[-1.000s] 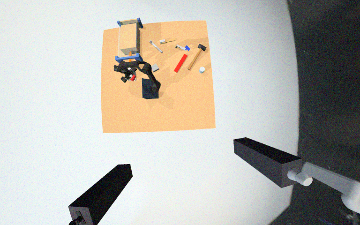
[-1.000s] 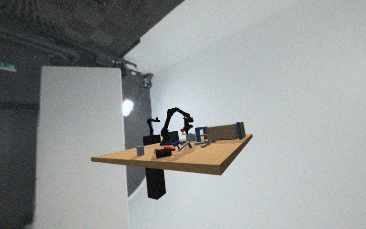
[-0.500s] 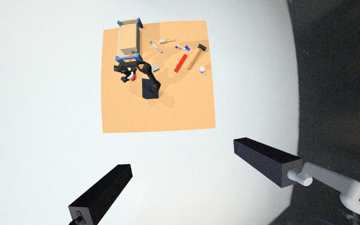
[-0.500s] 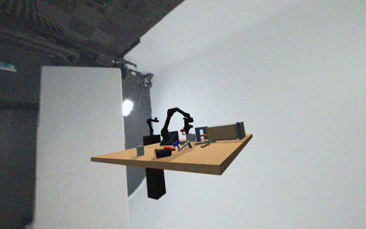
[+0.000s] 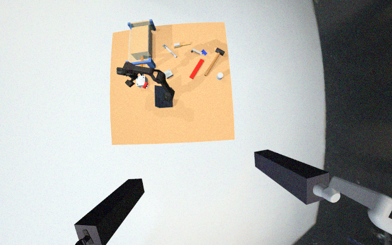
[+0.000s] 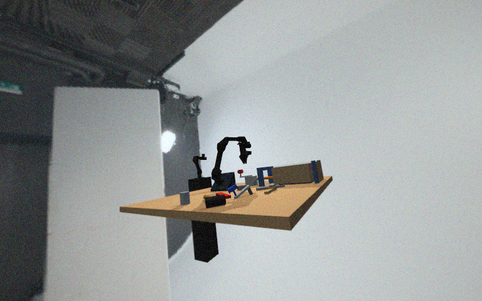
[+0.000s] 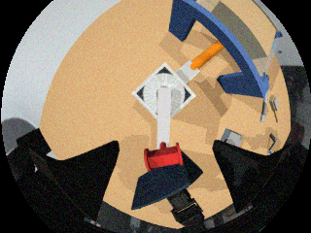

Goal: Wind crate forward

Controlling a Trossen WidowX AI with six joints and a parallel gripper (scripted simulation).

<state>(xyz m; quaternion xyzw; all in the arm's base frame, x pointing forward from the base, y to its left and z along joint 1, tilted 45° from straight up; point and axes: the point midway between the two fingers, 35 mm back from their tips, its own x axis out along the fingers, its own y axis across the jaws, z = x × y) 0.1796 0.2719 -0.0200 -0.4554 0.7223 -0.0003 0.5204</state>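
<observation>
The crate [image 5: 140,37] [image 6: 293,173] sits flat inside the clear panels. A gap shows between its front and the blue steel frame [image 5: 151,63] [image 7: 243,84]. The orange strap [image 5: 142,62] [image 7: 208,54] runs through the frame to the white-grey winch [image 5: 141,80] [image 6: 250,180] [image 7: 151,94]. The winch handle [image 7: 164,121] stands on top of the winch, its arm towards the robot's base and its red grip [image 7: 163,157] [image 6: 240,171] at the outer end. Its key is hidden. My gripper [image 6: 245,162] [image 7: 167,147] is open and empty above the handle, fingers spread on either side.
A grey block [image 5: 168,73] [image 7: 232,137] lies right of the winch. Farther right are a wrench [image 5: 169,50], a brush [image 5: 181,45], a blue-ended tool [image 5: 203,52], a red bar [image 5: 196,68], a mallet [image 5: 212,63] and a white cylinder [image 5: 219,75].
</observation>
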